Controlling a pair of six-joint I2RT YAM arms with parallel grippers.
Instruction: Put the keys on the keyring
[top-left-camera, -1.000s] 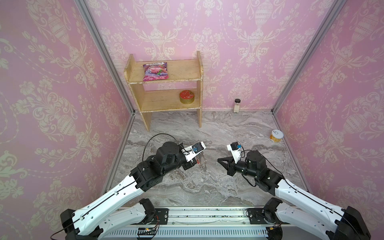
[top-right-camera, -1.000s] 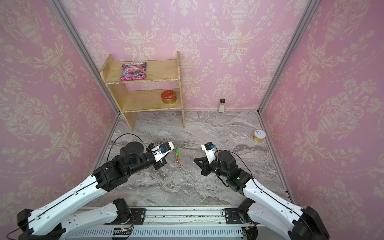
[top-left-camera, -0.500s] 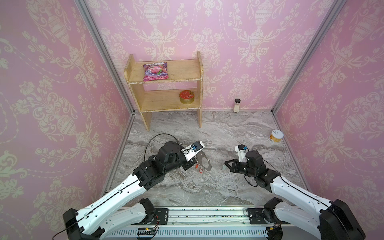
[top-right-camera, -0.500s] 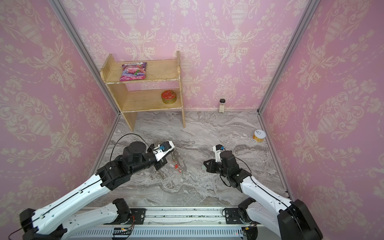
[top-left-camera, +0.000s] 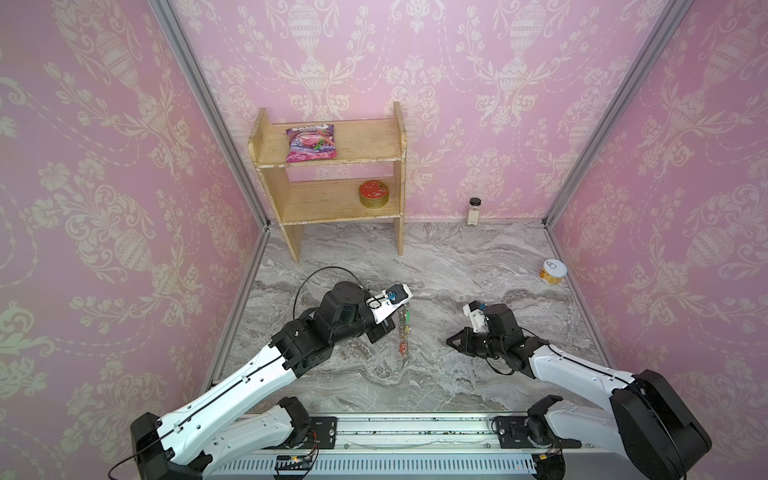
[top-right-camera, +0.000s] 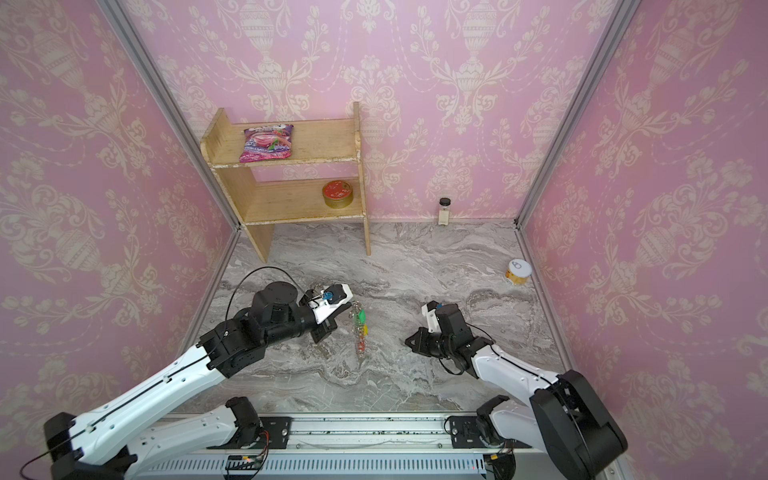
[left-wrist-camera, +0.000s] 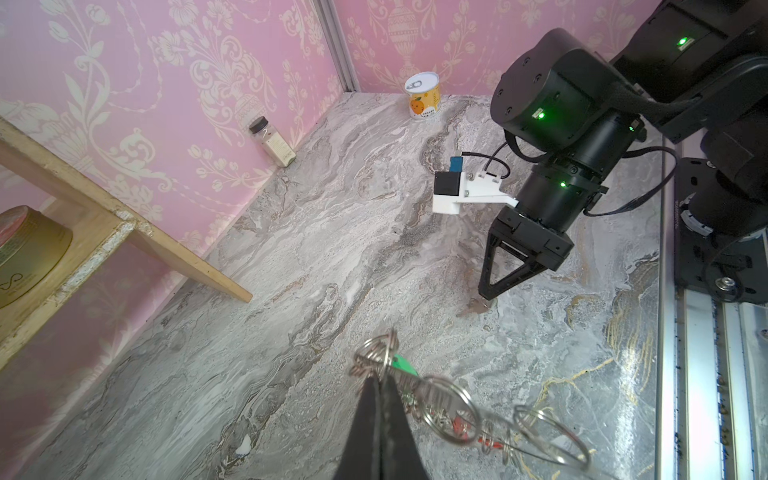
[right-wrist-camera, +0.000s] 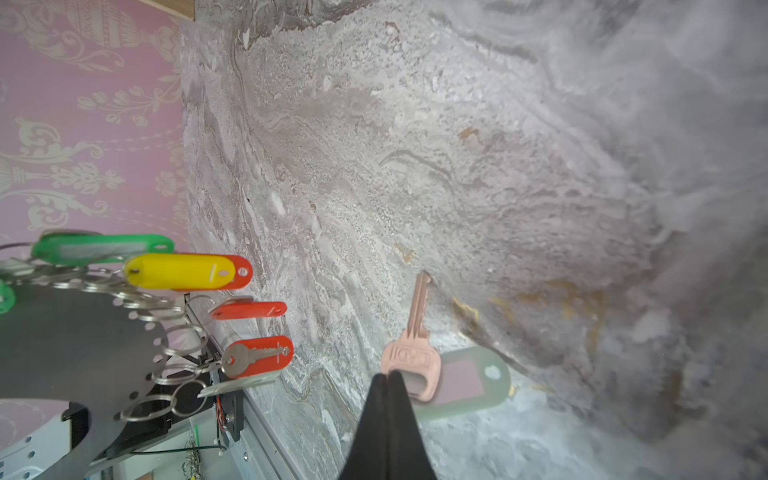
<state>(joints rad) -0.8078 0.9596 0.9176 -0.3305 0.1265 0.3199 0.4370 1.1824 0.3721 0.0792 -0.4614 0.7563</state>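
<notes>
Left gripper (left-wrist-camera: 380, 382): its jaws are clamped on the small wire loops at the rim of the keyring (left-wrist-camera: 451, 409), at the lower centre of the left wrist view.
Keyring hold: in a top view it hangs edge-on at centre-left (top-left-camera: 402, 332), clear of the marble table (top-left-camera: 457, 270). I judge this is to offer a free loop to the other arm.
Right gripper (right-wrist-camera: 388, 378): its tips are pressed together and lowered to the table. They touch the head end of the keys (right-wrist-camera: 411, 361), but I cannot tell whether they pinch anything.
Keys: they lie flat at the lower centre of the right wrist view, with the blade pointing away from the tips. They are well apart from the keyring and not yet on it.
Loose bunch count: one pinkish key and one pale mint tag (right-wrist-camera: 465, 380) are visible.
Keyring count (right wrist view, left edge): two green tags, one yellow tag, three red tags and one small silver key (right-wrist-camera: 245, 358). The wire loops are too many to count.
Arms: two.
</notes>
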